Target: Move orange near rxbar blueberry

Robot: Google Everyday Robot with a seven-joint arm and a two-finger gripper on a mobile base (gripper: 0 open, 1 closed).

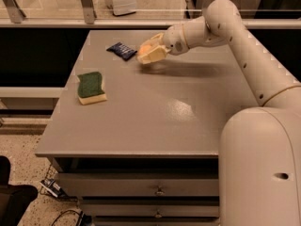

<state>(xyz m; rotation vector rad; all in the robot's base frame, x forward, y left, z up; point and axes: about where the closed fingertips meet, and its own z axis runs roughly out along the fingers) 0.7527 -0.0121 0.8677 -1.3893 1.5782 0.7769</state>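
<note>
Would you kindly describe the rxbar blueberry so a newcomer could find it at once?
On the grey table, look toward the back, just left of the pincer gripping the orange. The rxbar blueberry lies flat there: a small dark navy wrapper, unlike the green-topped sponge nearer the front.

The robot's pale body [261, 168] fills the lower right, beyond the right edge of the counter [155, 117]. From it the arm [249, 55] rises toward the far right corner, bends at an elbow [223, 13] above the far edge, then reaches leftward and slightly down. The wrist [181, 37] ends in the gripper [148, 52], low over the counter near the far edge, left of centre, its jaws closed around the orange [146, 47].
</note>
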